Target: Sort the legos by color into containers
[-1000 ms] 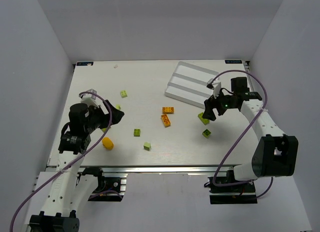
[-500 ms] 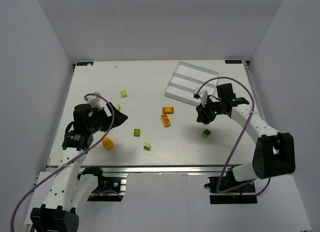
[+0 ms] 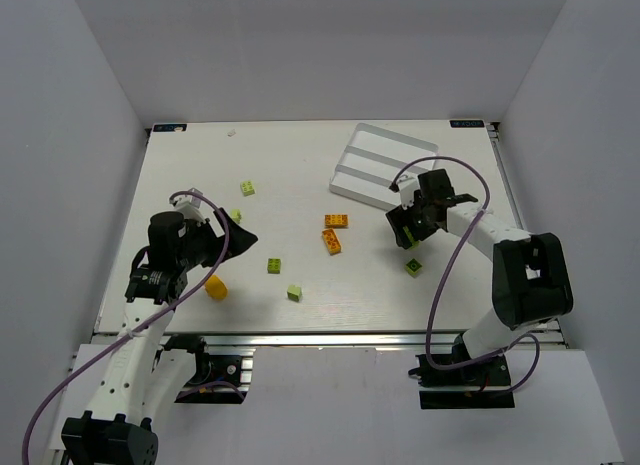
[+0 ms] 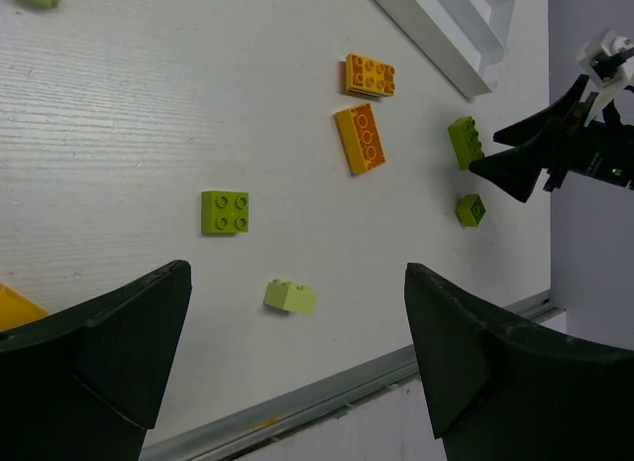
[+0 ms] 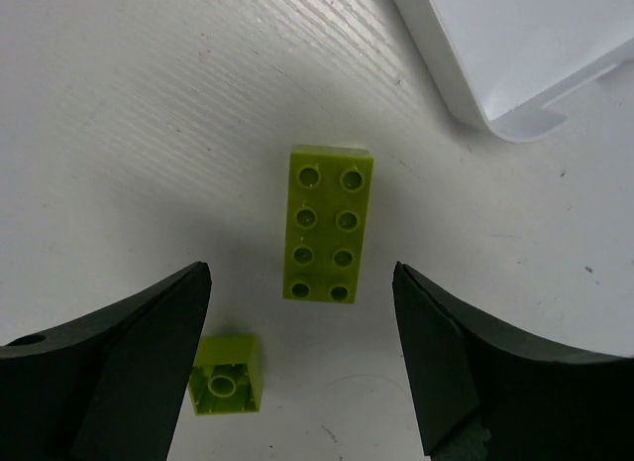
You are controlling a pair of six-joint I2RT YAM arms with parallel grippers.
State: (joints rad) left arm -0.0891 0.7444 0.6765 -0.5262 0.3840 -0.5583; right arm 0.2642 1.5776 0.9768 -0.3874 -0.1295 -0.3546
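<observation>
The white tray (image 3: pixel 385 165) with ridged compartments lies at the back right; its corner shows in the right wrist view (image 5: pixel 515 64). My right gripper (image 3: pixel 405 228) is open, low over a long lime brick (image 5: pixel 327 223), which lies between the fingers (image 5: pixel 149 362). A small upturned lime brick (image 5: pixel 226 375) lies beside it (image 3: pixel 413 267). Two orange bricks (image 3: pixel 336 221) (image 3: pixel 332 241) lie mid-table. Lime bricks lie at the middle (image 3: pixel 274 266), front (image 3: pixel 294 293) and back left (image 3: pixel 247 188). My left gripper (image 3: pixel 235 235) is open and empty above the table (image 4: pixel 297 271).
A yellow-orange rounded object (image 3: pixel 215 286) lies by the left arm near the front edge. The table's metal front rail (image 4: pixel 327 392) runs well in front of the left gripper. White walls enclose the table on three sides.
My right gripper has moved left and down from beside the tray until it straddles the long lime brick. My left gripper has shifted slightly toward the front.
</observation>
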